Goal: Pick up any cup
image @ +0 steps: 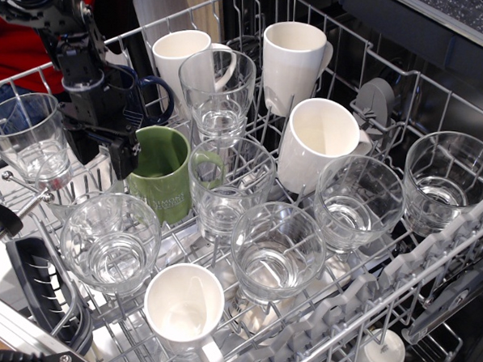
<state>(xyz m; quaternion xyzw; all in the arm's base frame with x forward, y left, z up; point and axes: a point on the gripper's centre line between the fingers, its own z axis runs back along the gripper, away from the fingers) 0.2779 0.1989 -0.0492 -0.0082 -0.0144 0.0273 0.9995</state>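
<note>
A dishwasher rack [431,264] holds many cups. A green mug [162,177] stands left of centre. My black gripper [105,151] hangs low at the mug's left rim, jaws apart, with one finger [126,157] at the rim and the other over a clear glass [87,181] to the left. It holds nothing. A navy mug [149,91] sits just behind the gripper, partly hidden. White mugs stand at the back [179,52] [292,58], in the middle [320,140] and at the front [185,304].
Several clear glasses fill the rack, among them one behind the green mug [218,90], one to its right [229,184], one at far left [25,137] and one at far right [448,180]. A black basket [41,288] sits front left.
</note>
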